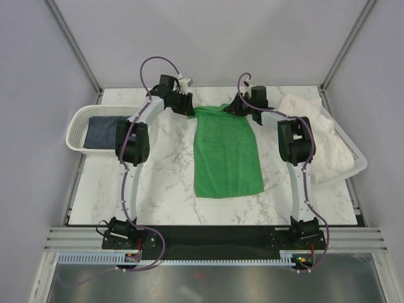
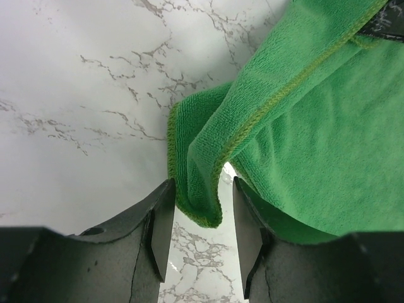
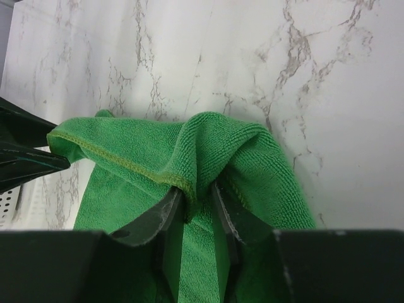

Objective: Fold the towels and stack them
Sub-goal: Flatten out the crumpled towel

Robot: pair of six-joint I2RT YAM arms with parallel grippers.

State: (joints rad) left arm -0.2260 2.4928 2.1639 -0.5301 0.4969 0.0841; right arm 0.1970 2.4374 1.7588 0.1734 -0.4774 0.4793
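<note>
- The green towel [image 1: 227, 154] is lying mid-table on the marble table [image 1: 158, 196], its long axis running from the far edge back toward the arm bases.
- Its far corners are bunching up off the marble. The near end is lying flat and free, so I'd guess the fold will run down that axis.
- The left gripper [image 2: 201, 189] is sitting at the far-left corner, jaws apart, with cloth drooping between them and a gap showing beside one finger.
- The right gripper [image 3: 199, 196] is sitting at the far-right corner, a bunched fold filling its narrow gap. I cannot tell whether it's biting.
</note>
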